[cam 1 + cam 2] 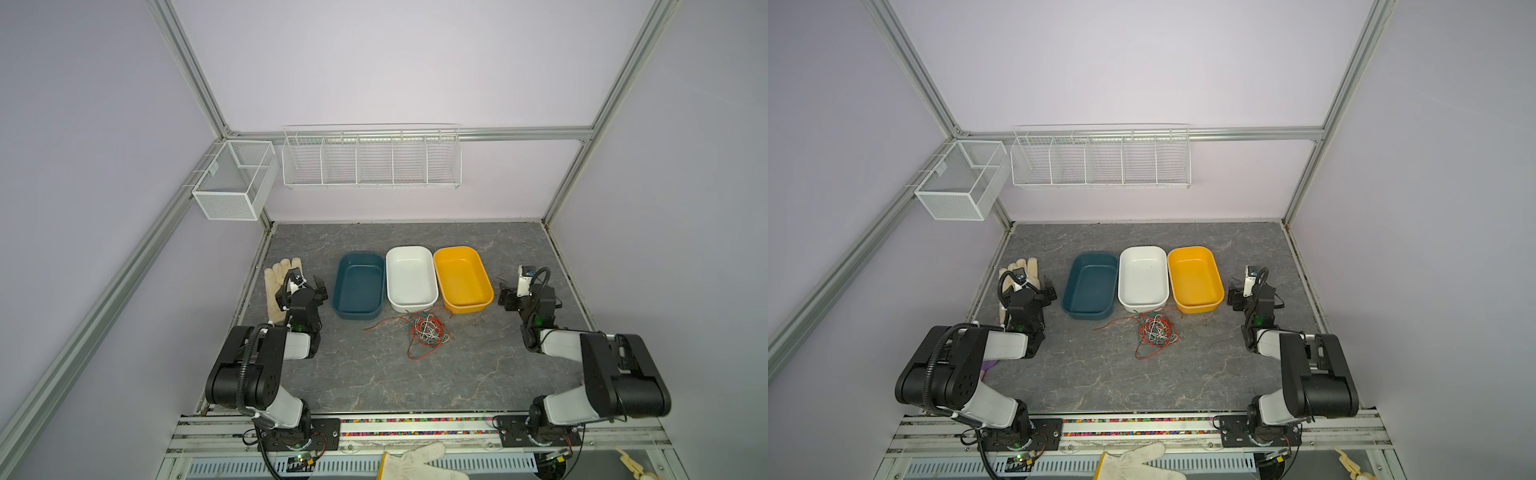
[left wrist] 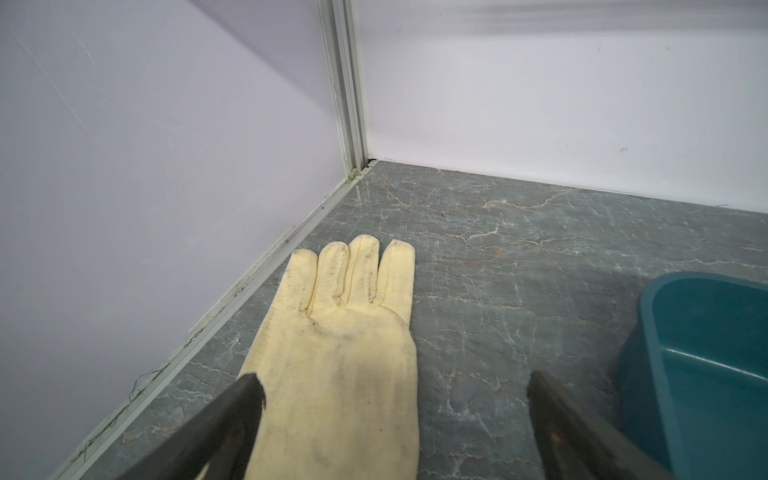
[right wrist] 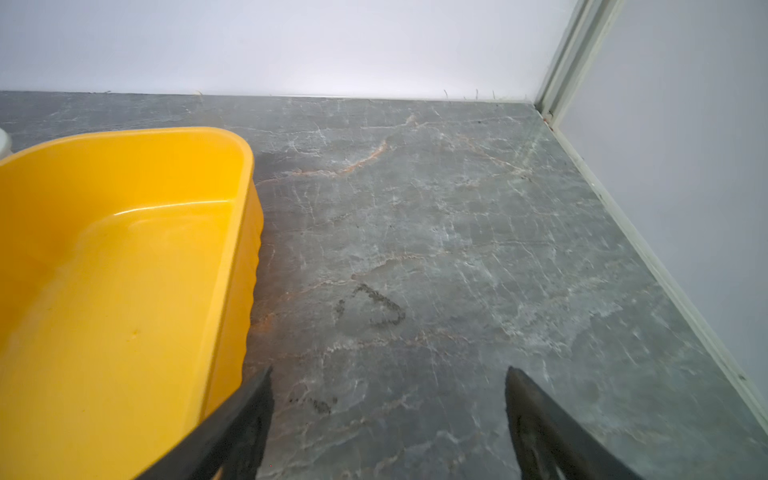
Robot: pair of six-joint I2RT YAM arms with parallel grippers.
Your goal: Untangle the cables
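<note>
Top views both have the cables (image 1: 426,332) (image 1: 1155,331), thin curly wires in red-orange, dark green and white, sitting in one knotted clump on the grey marble-look surface (image 1: 374,382). The clump is just on the near side of the white rectangular plastic tray (image 1: 411,278) and the yellow rectangular plastic tray (image 1: 462,279). One red-orange strand runs off to the left along the front of the dark teal rectangular plastic tray (image 1: 359,291), and another loops out toward the near edge. The three trays sit side by side in a row.

Both arms are parked well apart from the clump. Over on the left, the left end effector (image 2: 395,386) is near the teal tray, jaws spread wide with nothing between them, hanging over a pale yellow fabric glove (image 2: 340,353) that lies flat by the side wall (image 2: 145,166). On the other side, the right end effector (image 3: 388,380) is just beside the yellow tray, also wide open and holding nothing, with only bare surface under it.
</note>
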